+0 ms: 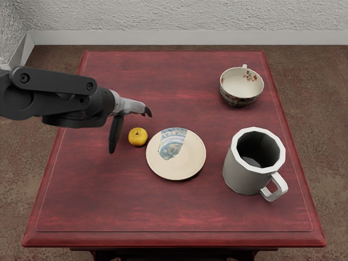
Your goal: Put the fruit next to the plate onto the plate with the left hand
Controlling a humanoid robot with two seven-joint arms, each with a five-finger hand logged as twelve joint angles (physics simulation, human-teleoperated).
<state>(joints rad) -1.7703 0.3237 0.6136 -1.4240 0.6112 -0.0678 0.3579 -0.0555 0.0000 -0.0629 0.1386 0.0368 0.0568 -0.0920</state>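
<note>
A small yellow fruit (pixel 138 136) lies on the red table just left of a cream plate (pixel 182 160) with a blue pattern on its upper left. My left hand (pixel 126 122) comes in from the left and hovers just left of the fruit. Its fingers (pixel 115 136) are spread, one pointing down beside the fruit, others (pixel 142 110) reaching above it. The hand holds nothing, and a small gap shows between it and the fruit. The right arm is out of sight.
A large grey-white mug (pixel 253 160) stands to the right of the plate, handle toward the front. A patterned teacup (pixel 241 85) sits at the back right. The red table (pixel 109 201) has raised edges all around.
</note>
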